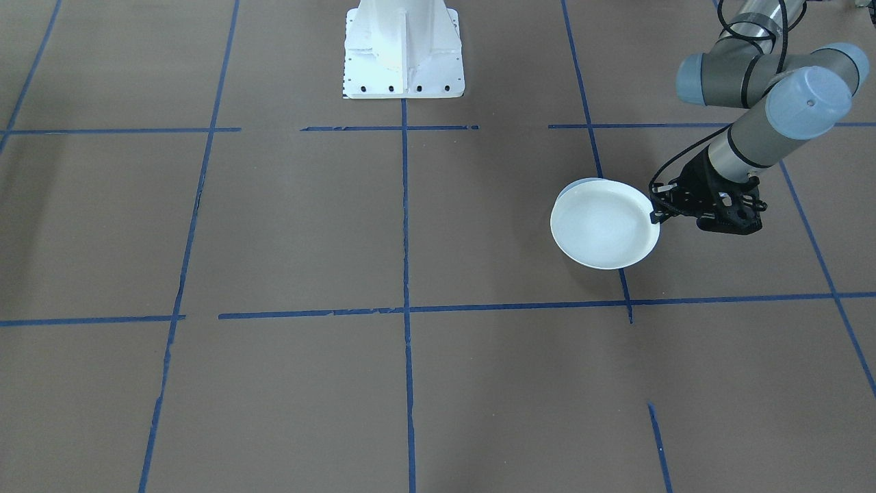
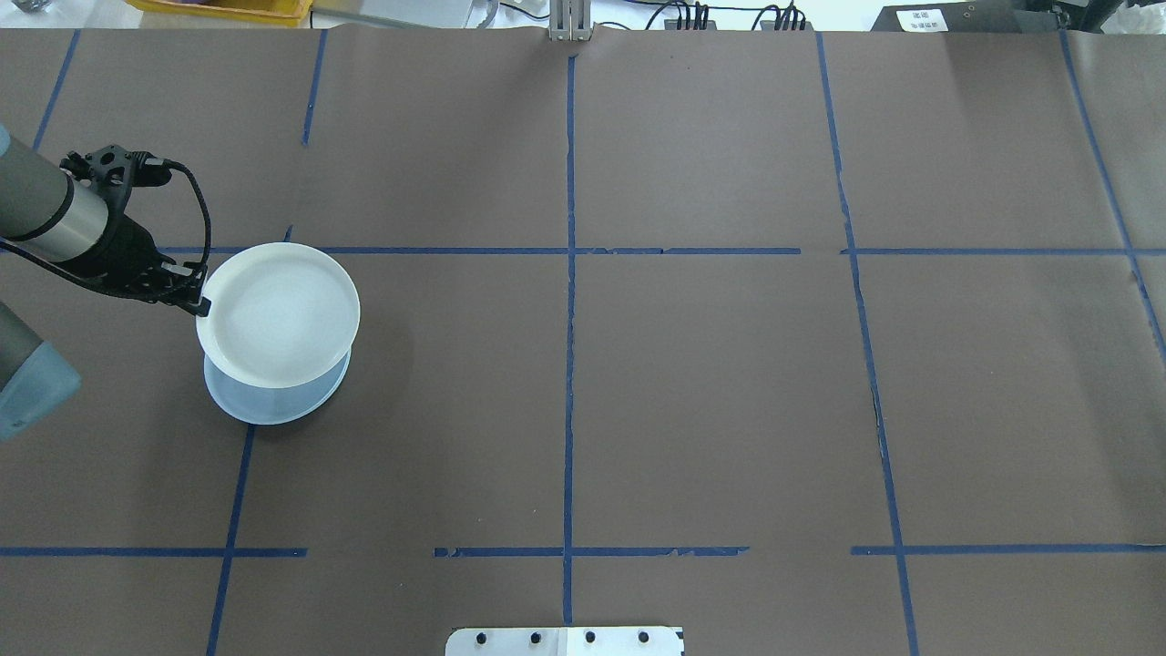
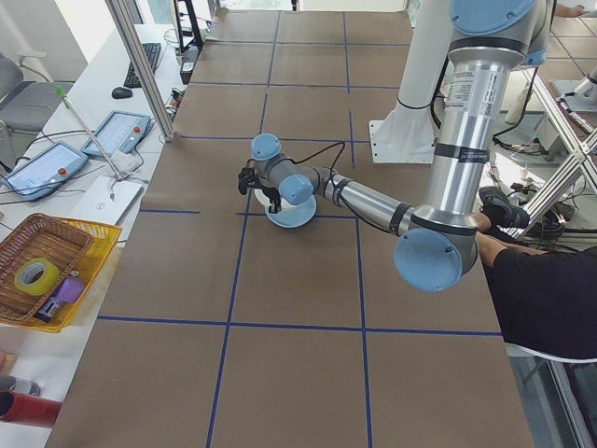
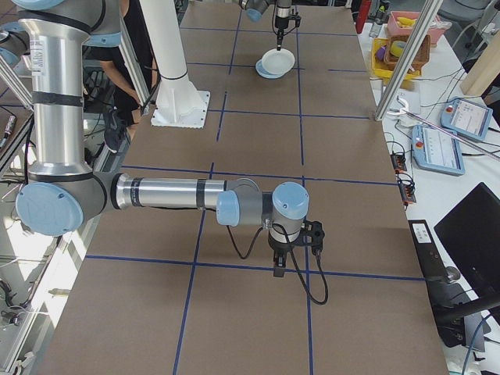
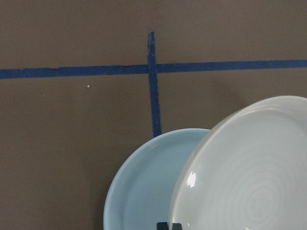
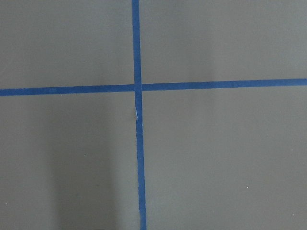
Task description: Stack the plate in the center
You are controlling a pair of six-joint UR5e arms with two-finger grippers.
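My left gripper (image 2: pixel 197 297) is shut on the rim of a white plate (image 2: pixel 278 314) with faint concentric rings, and holds it raised. Under it, partly covered, the pale blue-grey plate (image 2: pixel 264 406) lies flat on the table, offset a little toward the robot. In the left wrist view the white plate (image 5: pixel 249 167) overlaps the blue one (image 5: pixel 144 191) from the right. The front-facing view shows the gripper (image 1: pixel 655 213) at the white plate's (image 1: pixel 603 224) edge, with only a sliver of the blue plate (image 1: pixel 571 186) showing. My right gripper (image 4: pixel 280 269) shows only in the right side view, over bare table; I cannot tell its state.
Blue tape lines (image 2: pixel 569 251) divide the brown table into squares. The white robot base (image 1: pixel 404 51) stands at the robot's edge. A yellow tray with a basket (image 3: pixel 47 271) and tablets (image 3: pixel 117 131) sit beyond the far edge. A person (image 3: pixel 546 299) sits by the robot.
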